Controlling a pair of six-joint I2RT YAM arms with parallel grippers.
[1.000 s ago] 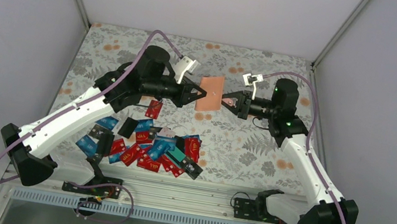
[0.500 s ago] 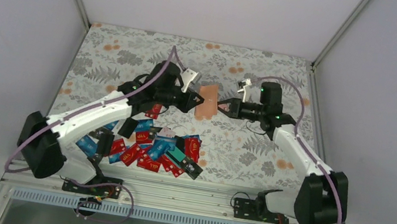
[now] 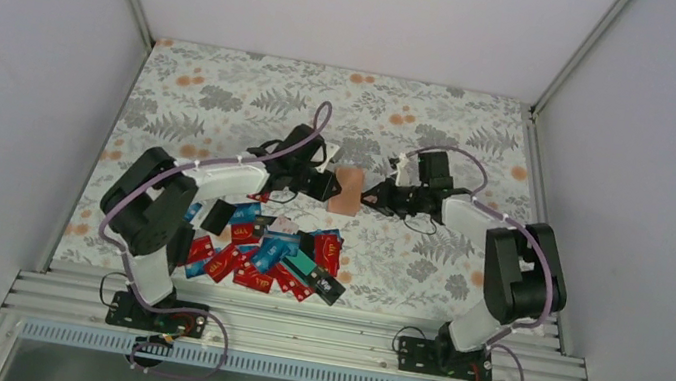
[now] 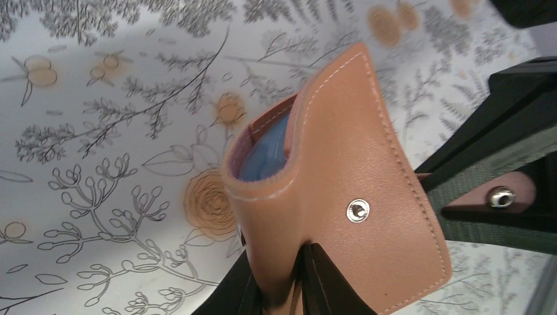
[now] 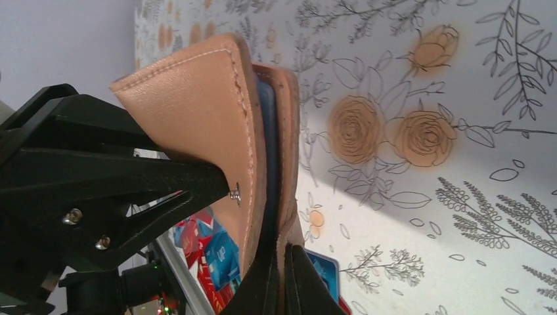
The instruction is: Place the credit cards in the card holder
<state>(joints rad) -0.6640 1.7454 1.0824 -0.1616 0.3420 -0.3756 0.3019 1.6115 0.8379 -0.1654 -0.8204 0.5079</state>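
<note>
The tan card holder (image 3: pixel 346 190) hangs low over the floral mat, pinched between both grippers. My left gripper (image 3: pixel 327 187) is shut on its left side and my right gripper (image 3: pixel 368 196) on its right. In the left wrist view the card holder (image 4: pixel 341 164) gapes a little, showing blue lining and a silver snap, with a fold of it caught in my left gripper (image 4: pixel 282 262). The right wrist view has the card holder (image 5: pixel 197 111) edge-on, one leaf clamped in my right gripper (image 5: pixel 281 252). The credit cards (image 3: pixel 259 255), mostly red and blue, lie heaped nearer the arms.
The floral mat (image 3: pixel 226 103) is boxed in by white walls on three sides. An aluminium rail (image 3: pixel 313 333) runs along the near edge. A black card (image 3: pixel 218 216) lies at the left of the heap. Purple cables loop over both arms.
Both arms have folded down and brought the card holder from high above the mat to just over it, slightly nearer the heap. Both grippers stay on it.
</note>
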